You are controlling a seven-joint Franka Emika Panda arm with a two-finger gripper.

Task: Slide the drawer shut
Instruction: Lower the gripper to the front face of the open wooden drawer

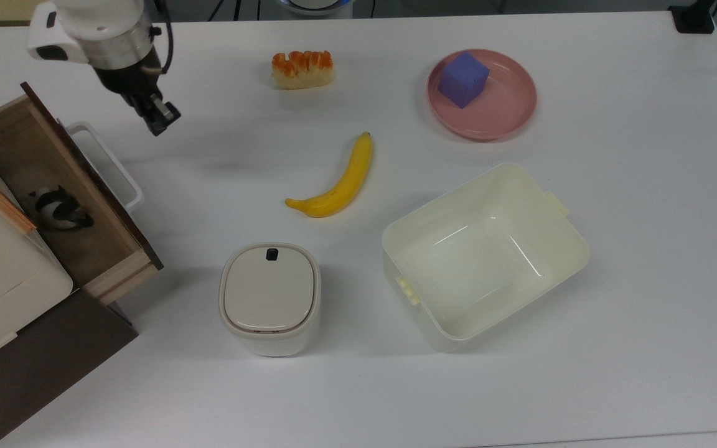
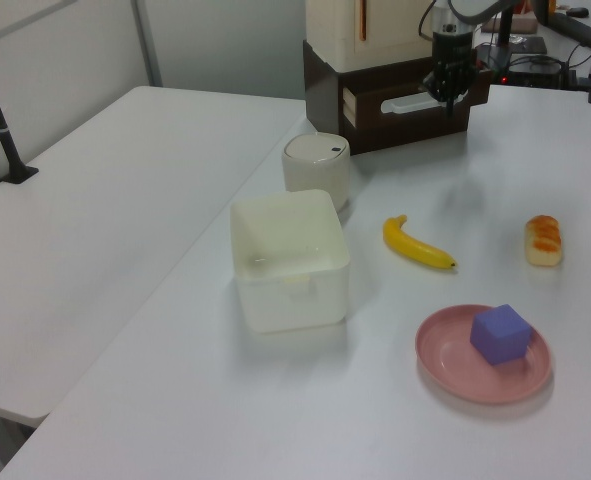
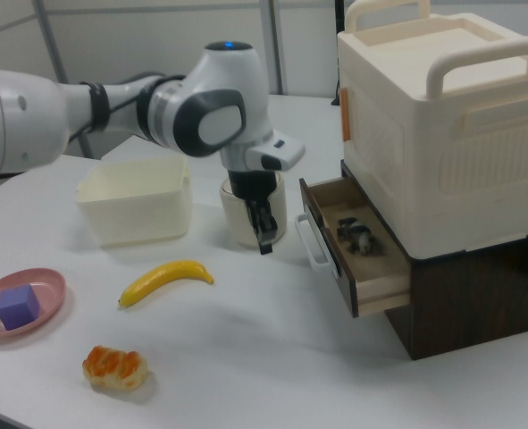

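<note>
Standing open on the white table (image 1: 613,311), the drawer (image 1: 60,186) with its white handle (image 1: 112,165) lies just left of the gripper (image 1: 158,121), whose fingers look closed, a small dark object (image 1: 58,208) inside hard to identify.

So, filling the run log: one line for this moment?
drawer: open | gripper: shut, empty, near handle, no contact | phase: approach

Gripper (image 1: 160,122) near open drawer's (image 1: 53,193) handle (image 1: 109,163).
</note>
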